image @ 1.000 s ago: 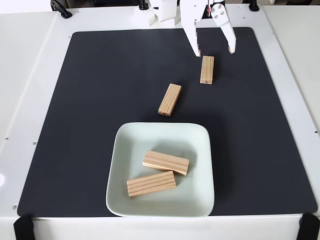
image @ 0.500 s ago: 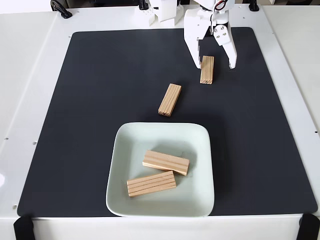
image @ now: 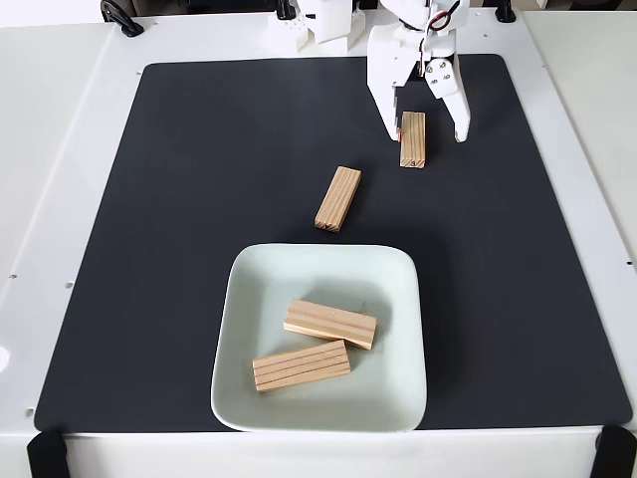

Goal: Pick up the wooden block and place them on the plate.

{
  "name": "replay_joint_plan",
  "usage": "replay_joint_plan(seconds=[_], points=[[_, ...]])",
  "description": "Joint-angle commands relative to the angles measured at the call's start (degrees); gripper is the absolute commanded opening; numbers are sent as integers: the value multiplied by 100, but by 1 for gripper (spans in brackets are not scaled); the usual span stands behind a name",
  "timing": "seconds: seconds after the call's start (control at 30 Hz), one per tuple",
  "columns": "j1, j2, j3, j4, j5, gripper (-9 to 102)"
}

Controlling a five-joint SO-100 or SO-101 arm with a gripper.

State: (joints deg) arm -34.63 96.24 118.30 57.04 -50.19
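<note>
You have a black mat [image: 199, 249] on the white table [image: 60, 149]. The plate [image: 398, 398] sits at the mat's near edge with two blocks in it — one [image: 330, 324] lying above the other [image: 301, 365]. A third block [image: 338, 198] lies on the mat between plate and arm, nothing around it. The fourth block [image: 412, 138] lies at the far side, between your fingers [image: 426, 135] — they are spread wide, left tip just beside the block, right tip apart from it. The white arm reaches down from the far edge.
</note>
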Motion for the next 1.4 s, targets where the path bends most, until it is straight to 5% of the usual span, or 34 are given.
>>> replay_joint_plan(seconds=[0.0,0.27,0.63,1.07,1.37], points=[[53,-9,-158,-44,-26,33],[176,-229,-141,-44,-35,30],[141,-272,-9,-44,-26,-1],[141,606,-703,-53,70,0],[132,2584,-721,-53,1758,-1]])
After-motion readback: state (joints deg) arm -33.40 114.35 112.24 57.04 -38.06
